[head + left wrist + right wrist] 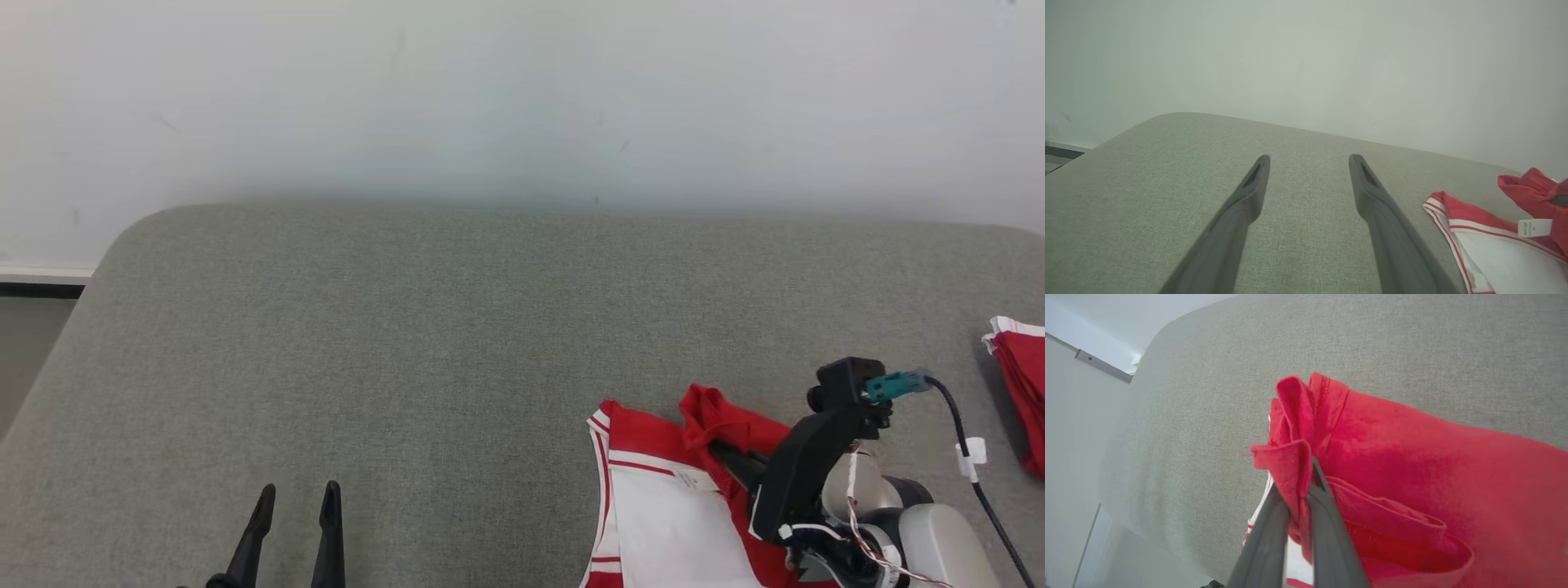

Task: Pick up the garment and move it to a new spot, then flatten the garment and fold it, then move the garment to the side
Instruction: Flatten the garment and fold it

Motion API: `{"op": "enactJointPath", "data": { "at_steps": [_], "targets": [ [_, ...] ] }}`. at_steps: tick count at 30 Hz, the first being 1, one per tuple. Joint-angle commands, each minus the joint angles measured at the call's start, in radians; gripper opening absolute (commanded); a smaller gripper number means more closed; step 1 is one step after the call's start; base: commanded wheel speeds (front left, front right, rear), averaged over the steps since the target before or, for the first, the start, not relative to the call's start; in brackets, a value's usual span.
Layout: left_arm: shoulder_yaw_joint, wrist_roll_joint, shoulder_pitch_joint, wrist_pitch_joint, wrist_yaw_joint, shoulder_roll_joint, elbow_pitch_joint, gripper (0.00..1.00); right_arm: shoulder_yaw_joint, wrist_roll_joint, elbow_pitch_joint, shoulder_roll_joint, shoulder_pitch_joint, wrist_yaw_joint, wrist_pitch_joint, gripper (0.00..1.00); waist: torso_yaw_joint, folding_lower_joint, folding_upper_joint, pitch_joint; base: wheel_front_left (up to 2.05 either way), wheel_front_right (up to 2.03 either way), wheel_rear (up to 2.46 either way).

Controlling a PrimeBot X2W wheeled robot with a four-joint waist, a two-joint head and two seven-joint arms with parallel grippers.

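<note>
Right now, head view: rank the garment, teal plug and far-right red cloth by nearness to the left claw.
1. garment, lower centre-right, nearest the left claw.
2. teal plug, farther right.
3. red cloth, right edge.

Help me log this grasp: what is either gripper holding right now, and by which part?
The right gripper is shut on the red-and-white fabric garment, pinching a bunched red fold near its edge. The left gripper is open, holding nothing.
</note>
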Motion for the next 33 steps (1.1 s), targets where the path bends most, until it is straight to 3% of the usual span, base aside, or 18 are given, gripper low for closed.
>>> {"op": "enactJointPath", "data": {
  "at_steps": [1, 19, 20, 21, 22, 28, 33],
  "targets": [
    [-0.001, -0.003, 0.01, -0.002, 0.001, -0.002, 0.002, 1.0, 0.006, 0.004, 0.007, 0.0, -0.009, 0.0, -0.012, 0.0, 0.015, 0.0, 0.0, -0.002, 0.0, 0.0, 0.0],
    [-0.006, 0.004, 0.005, -0.002, 0.001, -0.011, 0.004, 1.0, 0.145, 0.039, 0.271, 0.0, -0.103, 0.0, -0.117, 0.0, 0.088, 0.0, 0.0, 0.012, 0.0, 0.0, 0.0],
    [-0.005, 0.004, 0.004, -0.002, 0.001, -0.011, 0.004, 1.0, 0.147, 0.036, 0.279, 0.0, -0.107, 0.0, -0.121, 0.04, 0.088, 0.0, 0.0, 0.012, 0.0, 0.0, 0.0],
    [-0.005, 0.004, 0.003, -0.002, 0.001, -0.012, 0.005, 1.0, 0.15, 0.044, 0.279, 0.0, -0.111, 0.0, -0.126, 0.69, 0.087, 0.0, 0.0, 0.012, 0.0, 0.0, 0.0],
    [-0.005, 0.004, 0.002, -0.002, 0.001, -0.012, 0.005, 1.0, 0.152, 0.058, 0.278, 0.0, -0.116, 0.0, -0.133, 1.0, 0.086, 0.0, 0.0, 0.012, 0.0, 0.0, 0.0],
    [0.008, 0.004, 0.002, -0.002, 0.001, -0.013, 0.003, 1.0, 0.172, 0.134, 0.185, 0.0, -0.116, 0.0, -0.136, 1.0, 0.066, 0.0, 0.0, 0.009, 0.0, 0.0, 0.0],
    [0.02, 0.009, 0.006, -0.002, 0.001, -0.014, -0.005, 1.0, 0.077, -0.004, 0.067, -0.007, -0.073, 0.0, -0.139, 1.0, 0.041, 0.0, 0.0, 0.006, 0.0, 0.0, 0.0]
  ]
}}
